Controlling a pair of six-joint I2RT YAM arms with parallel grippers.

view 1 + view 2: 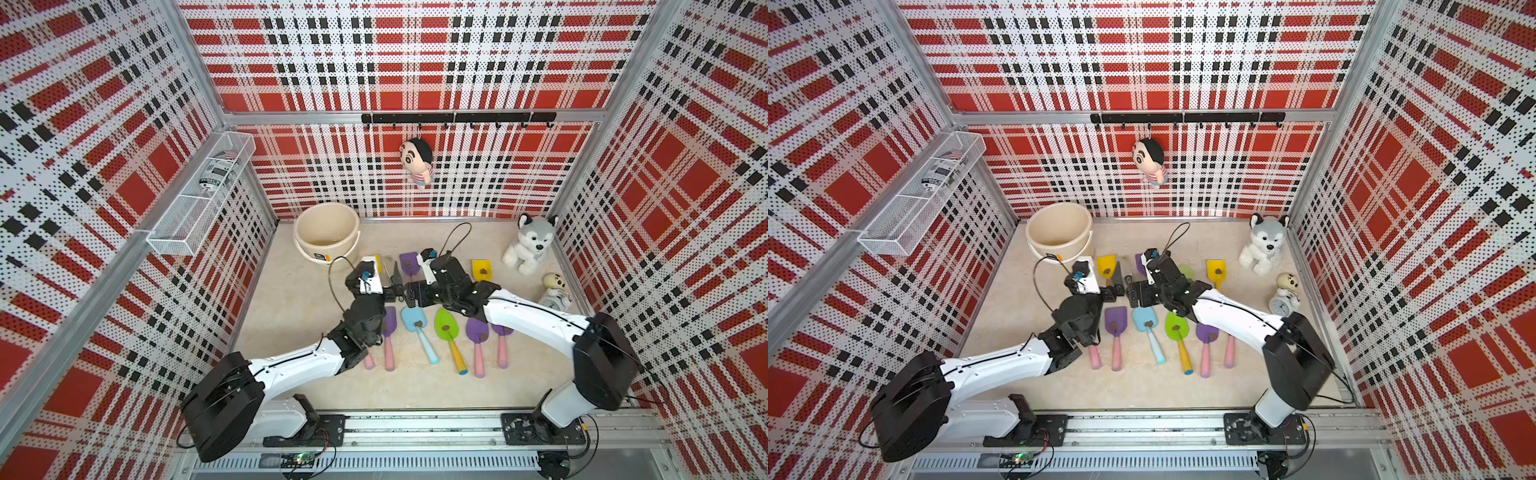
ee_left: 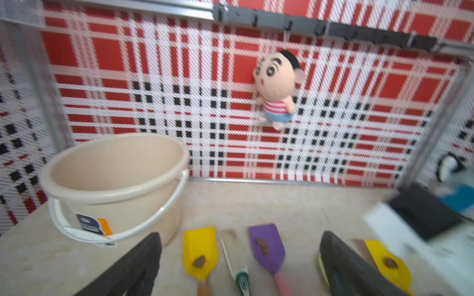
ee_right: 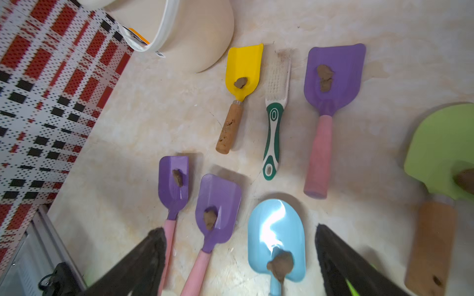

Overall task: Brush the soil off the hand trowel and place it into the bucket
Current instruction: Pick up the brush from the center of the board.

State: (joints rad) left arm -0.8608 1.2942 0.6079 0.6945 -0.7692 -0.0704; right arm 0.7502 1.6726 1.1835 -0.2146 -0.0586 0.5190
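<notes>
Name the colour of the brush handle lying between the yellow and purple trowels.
The brush handle is green and white, clearest in the right wrist view.

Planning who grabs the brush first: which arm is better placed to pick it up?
Probably right: the left hand, open, is high above the brush, framed between its fingers in the left wrist view. The right hand, also open, hovers over the blue trowel, lower and nearer the brush.

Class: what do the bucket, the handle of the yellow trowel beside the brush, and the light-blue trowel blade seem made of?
Bucket: likely plastic, smooth cream moulded wall, soft sheen.
Yellow trowel handle: probably wood or cork, matte, speckled brown.
Light-blue trowel blade: glossy, bright glare; painted metal or plastic, cannot tell.
</notes>
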